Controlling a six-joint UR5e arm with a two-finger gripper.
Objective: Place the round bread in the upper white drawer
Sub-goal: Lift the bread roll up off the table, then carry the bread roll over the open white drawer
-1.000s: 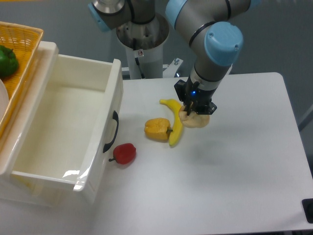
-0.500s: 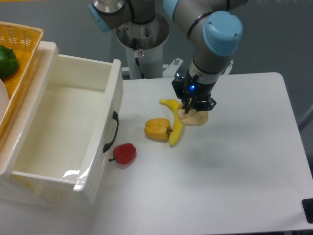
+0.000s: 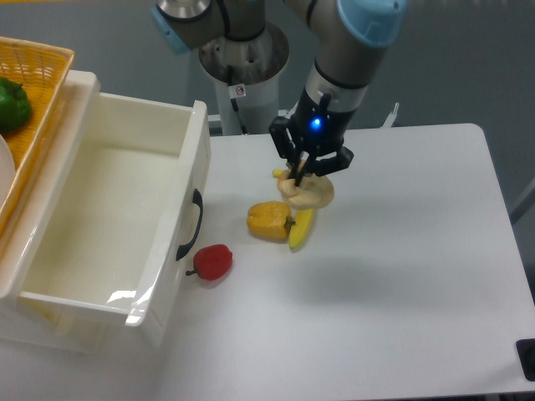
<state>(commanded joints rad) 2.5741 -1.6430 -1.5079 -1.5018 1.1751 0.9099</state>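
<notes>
The round bread (image 3: 308,193) is a pale beige bun held off the table, hanging over the banana. My gripper (image 3: 303,178) is shut on the round bread from above, with a blue light glowing on its body. The upper white drawer (image 3: 114,219) stands pulled open at the left, deep and bare inside, with a curved black handle (image 3: 192,225) on its front panel. The gripper is to the right of the drawer, about a hand's width from its front panel.
A yellow-orange pepper (image 3: 269,220) and a banana (image 3: 301,225) lie under and beside the bun. Near the drawer front sits a red pepper (image 3: 213,262). A yellow woven basket (image 3: 38,75) with a green pepper (image 3: 12,103) is at the top left.
My gripper has lifted the round bread and carried it left, from beside the banana to over it, closer to the drawer.
</notes>
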